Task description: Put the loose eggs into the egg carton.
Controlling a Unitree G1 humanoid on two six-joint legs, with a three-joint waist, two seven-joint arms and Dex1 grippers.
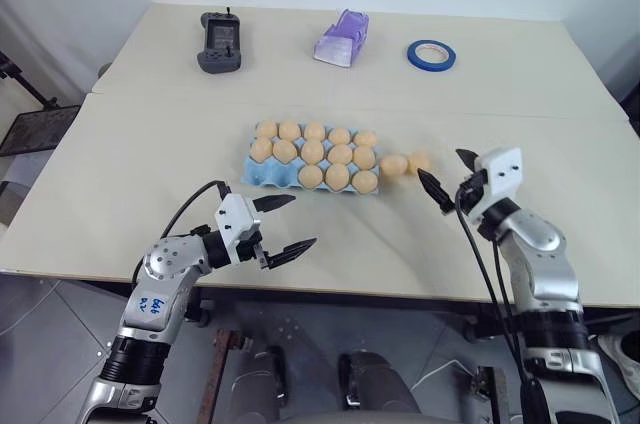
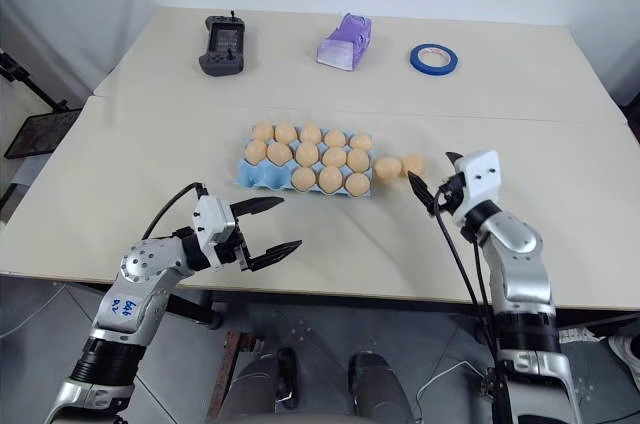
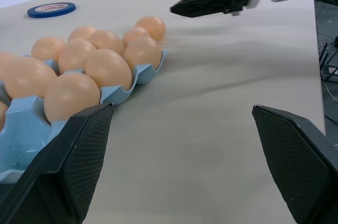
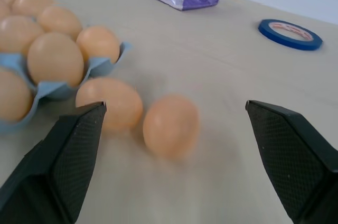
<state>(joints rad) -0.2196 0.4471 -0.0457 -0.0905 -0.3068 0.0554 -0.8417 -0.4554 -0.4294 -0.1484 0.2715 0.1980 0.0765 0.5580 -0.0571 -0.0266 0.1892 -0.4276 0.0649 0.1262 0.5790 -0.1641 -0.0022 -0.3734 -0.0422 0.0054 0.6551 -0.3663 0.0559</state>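
Note:
The light blue egg carton [image 1: 262,173] lies in the middle of the table, most of its cups filled with tan-orange eggs. Two loose eggs [image 1: 394,165] [image 1: 420,161] rest side by side on the table just off the carton's right end. My right gripper [image 1: 450,174] is open and level, just right of the eggs and pointing at them. In the right wrist view both loose eggs [image 4: 110,103] [image 4: 170,124] lie ahead between its fingers [image 4: 63,160]. My left gripper [image 1: 300,221] hangs open and empty near the table's front edge, below the carton's left end [image 3: 21,123].
Along the far side of the table stand a black handheld controller [image 1: 219,42], a purple box [image 1: 342,37] and a roll of blue tape [image 1: 431,54]. A seam runs across the table behind the carton.

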